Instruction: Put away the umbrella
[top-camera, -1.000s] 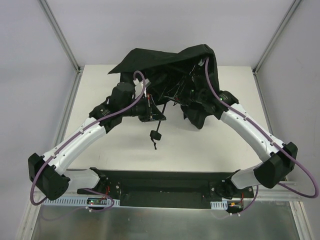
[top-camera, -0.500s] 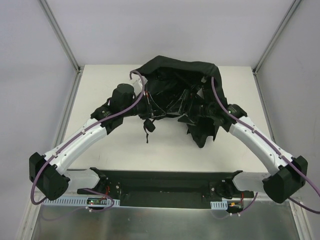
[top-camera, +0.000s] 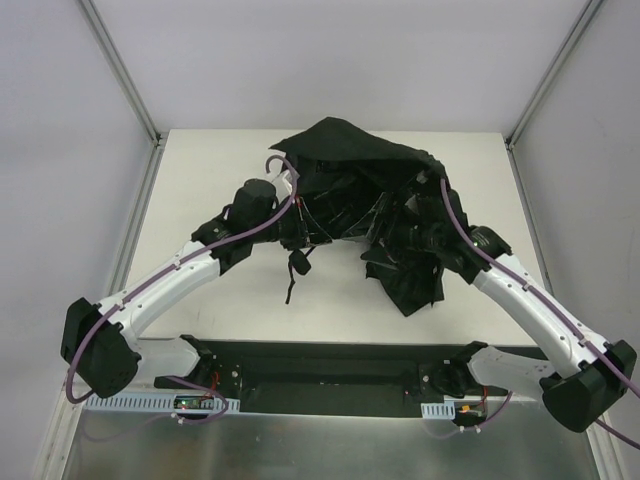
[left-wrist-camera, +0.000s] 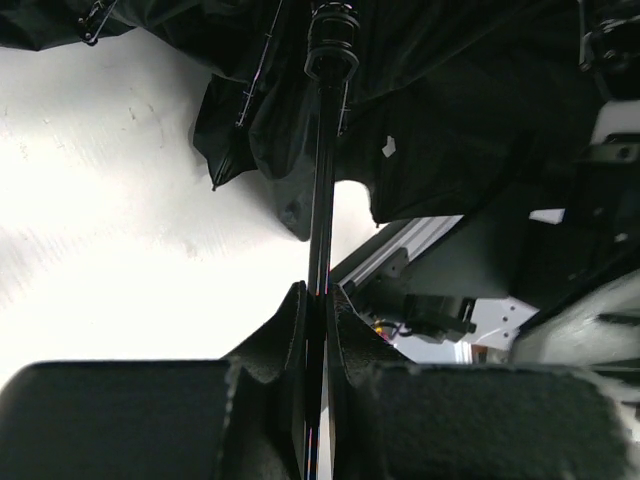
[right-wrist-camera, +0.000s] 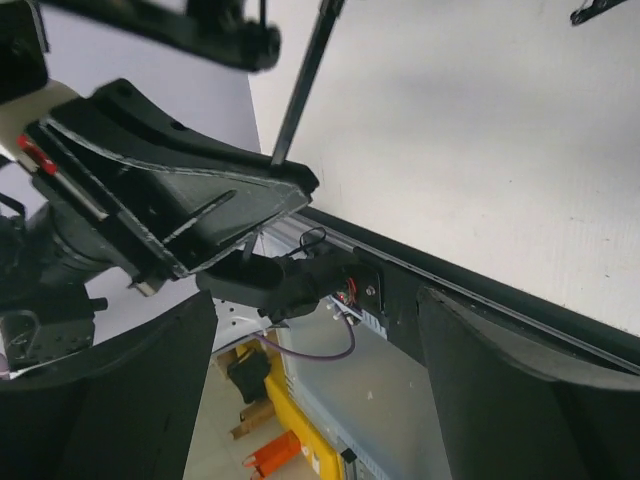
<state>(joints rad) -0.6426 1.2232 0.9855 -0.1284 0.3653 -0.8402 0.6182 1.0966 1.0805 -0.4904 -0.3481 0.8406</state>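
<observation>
One umbrella (top-camera: 350, 160) is held up above the table (top-camera: 200, 170), toward the far edge and near the middle of its width. Its black fabric is half collapsed, humped and crumpled, with one flap drooping toward the table's near right. One thin black shaft (left-wrist-camera: 322, 180) runs out from under the fabric toward the table's near edge. It ends in one small knob handle (top-camera: 298, 262), and a single wrist cord (top-camera: 290, 290) hangs from that above the table's middle.

Two arms reach in from the table's near edge, one from each corner, and each carries one purple cable. The left arm (top-camera: 170, 280) comes in from the near left. Its gripper (left-wrist-camera: 317, 292) has both fingers pressed together on the shaft, which is pinched between their tips with no gap showing.

The right arm (top-camera: 530, 305) comes in from the near right and ends against the drooping fabric, right of the table's middle. From above, that fabric hides the right gripper (right-wrist-camera: 315, 300). Its own camera shows the two fingers spread wide with nothing between them — only the white tabletop, the table's near edge and the left gripper holding the shaft lie beyond.
</observation>
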